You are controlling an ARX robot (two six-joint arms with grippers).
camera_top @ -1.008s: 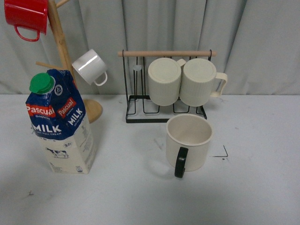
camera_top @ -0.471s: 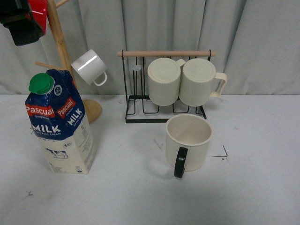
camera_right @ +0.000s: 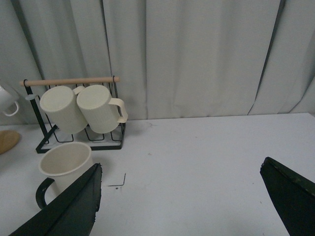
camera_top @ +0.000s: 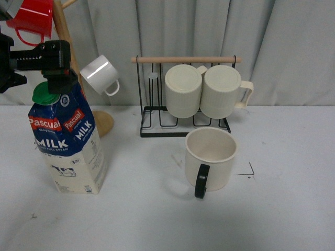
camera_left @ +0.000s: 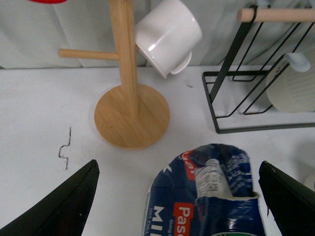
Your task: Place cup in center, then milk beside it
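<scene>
Milk carton, tall, blue top, cream base (camera_top: 67, 141): my left gripper (camera_top: 32, 73) just dropped in over green round cap (camera_top: 46, 94), jaws spread, nothing pinched. Wide cream-white cup, black handle (camera_top: 210, 157), looks placed. Milk grab next.

Milk carton (camera_top: 67, 138): blue top, red band, white lettering, cream base with cow drawing, green cap. Cup (camera_top: 210, 158): cream-white, black handle. Ribbed mugs (camera_top: 183, 90): cream (handles too). Small mug (camera_top: 99, 74): white. Hanging mug (camera_top: 32, 15): red. Rack (camera_top: 183, 59): black wire, pale wood bar.
</scene>
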